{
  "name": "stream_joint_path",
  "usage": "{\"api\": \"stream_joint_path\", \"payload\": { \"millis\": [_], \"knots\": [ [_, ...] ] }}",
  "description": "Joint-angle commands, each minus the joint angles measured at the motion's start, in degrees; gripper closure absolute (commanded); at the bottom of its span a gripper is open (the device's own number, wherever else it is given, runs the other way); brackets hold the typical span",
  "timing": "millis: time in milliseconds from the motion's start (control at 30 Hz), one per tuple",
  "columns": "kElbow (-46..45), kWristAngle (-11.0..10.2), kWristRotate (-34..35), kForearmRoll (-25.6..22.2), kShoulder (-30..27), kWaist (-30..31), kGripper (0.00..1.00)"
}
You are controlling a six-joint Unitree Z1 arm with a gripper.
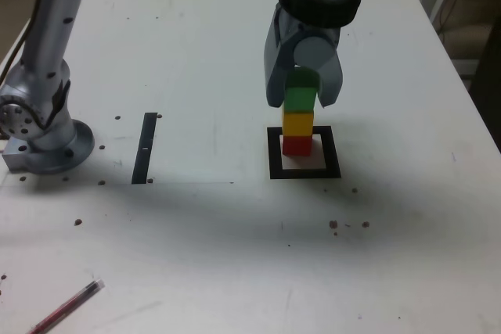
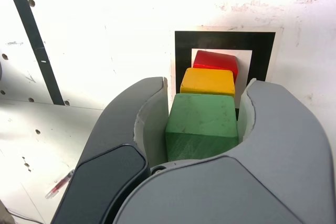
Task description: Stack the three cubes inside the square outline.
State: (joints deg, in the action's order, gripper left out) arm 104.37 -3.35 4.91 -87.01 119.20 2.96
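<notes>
Wrist view: green cube (image 2: 202, 124) between tool (image 2: 202, 109) jaws, topping stack.

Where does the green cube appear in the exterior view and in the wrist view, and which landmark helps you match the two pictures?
Exterior view: green cube tops the stack, right of centre, between the fingers of the gripper.
Wrist view: green cube fills the middle, flanked by the grey fingers.
Shared landmark: the square outline, with the stack inside it.
</notes>
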Motion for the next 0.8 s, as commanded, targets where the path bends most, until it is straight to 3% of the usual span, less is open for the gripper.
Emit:
{"api": "stream_joint_path", "payload": {
  "millis": [0, 300, 533, 600, 767],
  "knots": [
    [-0.3, 0.2, -0.1, 0.0, -0.1, -0.1, 0.66],
    [-1.3, 1.6, -0.1, 0.0, -1.0, -0.1, 0.4],
    [-2.1, 1.9, -0.3, -0.1, -1.9, -0.1, 0.07],
    [-2.1, 1.9, -0.3, -0.1, -2.3, -0.1, 0.01],
    [-2.0, 1.8, -0.3, 0.0, -3.6, -0.1, 0.0]
  ]
}}
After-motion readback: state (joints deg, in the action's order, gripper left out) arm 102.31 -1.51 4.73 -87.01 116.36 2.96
